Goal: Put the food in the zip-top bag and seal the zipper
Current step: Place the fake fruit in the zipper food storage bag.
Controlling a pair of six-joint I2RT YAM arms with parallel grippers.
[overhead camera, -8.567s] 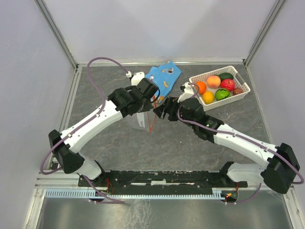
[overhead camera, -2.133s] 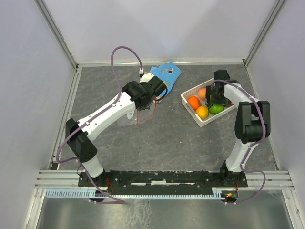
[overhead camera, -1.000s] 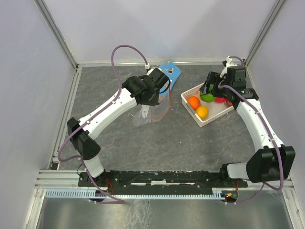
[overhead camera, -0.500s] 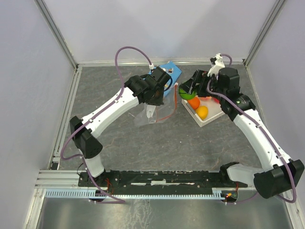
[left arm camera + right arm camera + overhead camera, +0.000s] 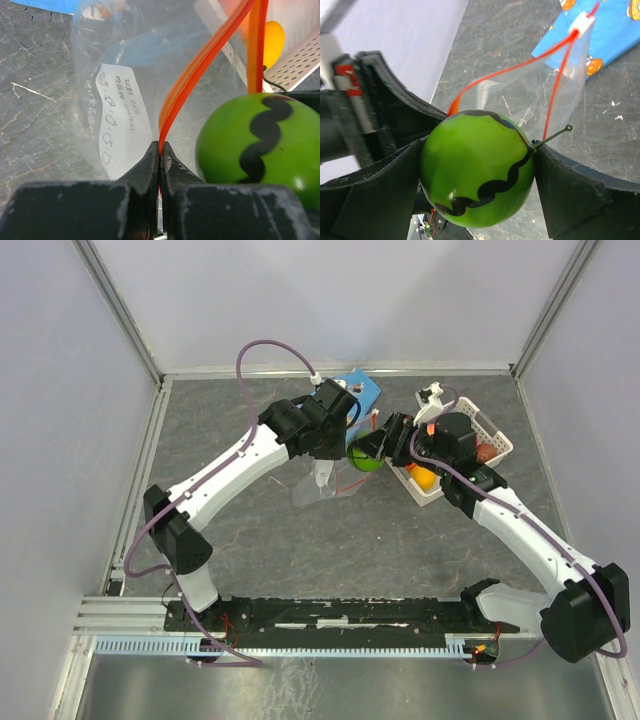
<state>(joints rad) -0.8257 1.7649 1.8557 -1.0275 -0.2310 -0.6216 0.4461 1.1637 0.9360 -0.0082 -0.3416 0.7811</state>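
My left gripper (image 5: 340, 440) is shut on the orange-red zipper (image 5: 197, 80) of the clear zip-top bag (image 5: 320, 480), holding its mouth up; its fingers (image 5: 150, 165) pinch the strip in the left wrist view. My right gripper (image 5: 368, 452) is shut on a green toy watermelon (image 5: 366, 456) with a dark wavy stripe, held just right of the bag's mouth. It fills the right wrist view (image 5: 477, 170) and shows in the left wrist view (image 5: 260, 140). The bag's white label (image 5: 120, 120) faces the left wrist camera. The white slider (image 5: 583, 21) sits at the zipper's far end.
A white lattice basket (image 5: 495, 440) behind the right arm holds an orange (image 5: 424, 476) and a red fruit (image 5: 484, 451). A blue patterned cloth (image 5: 362, 392) lies behind the left gripper. Metal frame rails border the grey table.
My right gripper has carried the green watermelon left from the basket to the bag's mouth. My left gripper holds the zipper in nearly the same place.
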